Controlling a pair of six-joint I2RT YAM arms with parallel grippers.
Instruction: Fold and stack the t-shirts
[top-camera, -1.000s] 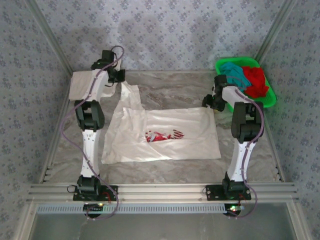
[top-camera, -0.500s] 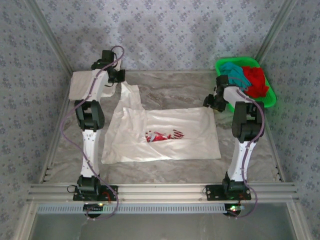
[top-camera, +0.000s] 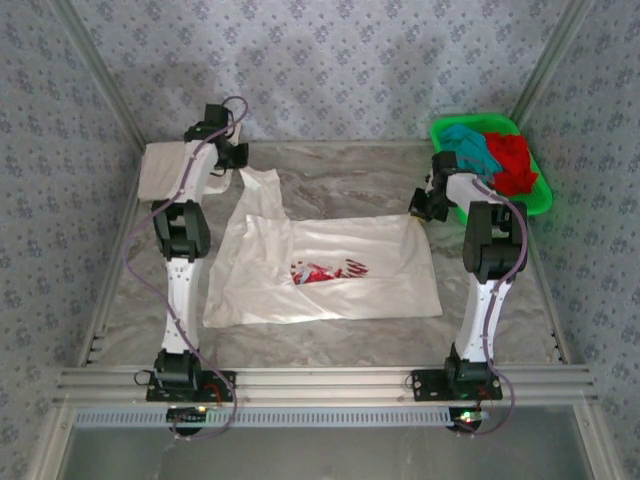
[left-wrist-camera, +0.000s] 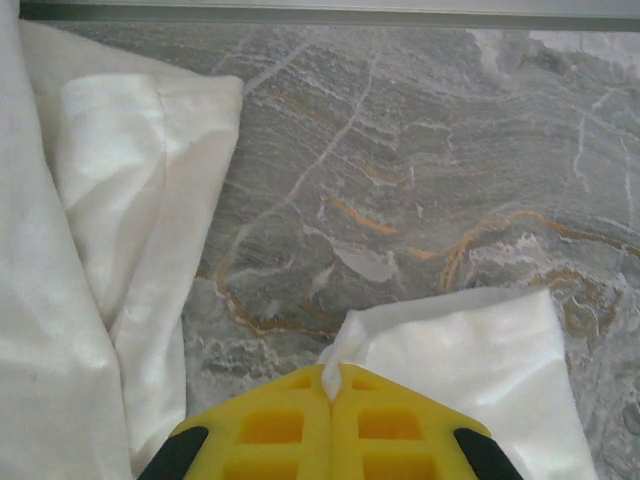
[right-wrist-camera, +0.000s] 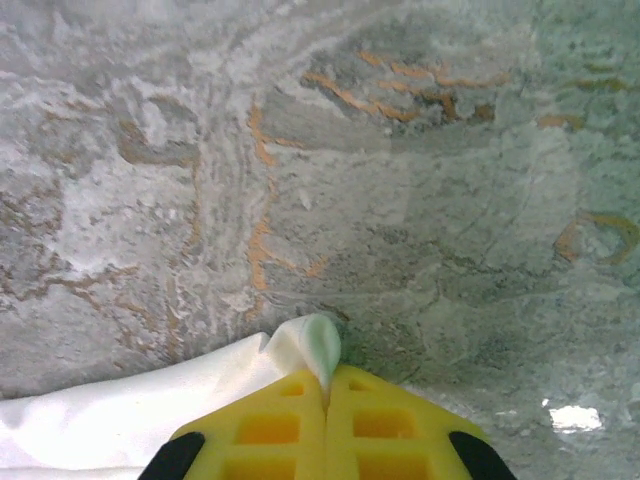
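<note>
A printed white t-shirt (top-camera: 330, 270), with a red splash on its chest, lies spread over the middle of the marble-patterned table (top-camera: 350, 180). Its near hem lies short of the near edge. The left gripper (top-camera: 238, 160) sits by the far left corner, its yellow fingers (left-wrist-camera: 290, 430) pressed together on a pinch of the shirt's white fabric, which the left wrist view shows nipped at the tips. The cloth there is lifted off the table into a narrow strip. The right gripper (top-camera: 419, 208) is at the shirt's far right corner, jaws closed on a small fold of that corner, seen in the right wrist view just above the fingers (right-wrist-camera: 380, 425). A plain white t-shirt (top-camera: 160, 170) rests at the far left edge. A green basket (top-camera: 542, 200) at the far right corner holds a teal t-shirt (top-camera: 468, 145) and a red t-shirt (top-camera: 512, 162).
</note>
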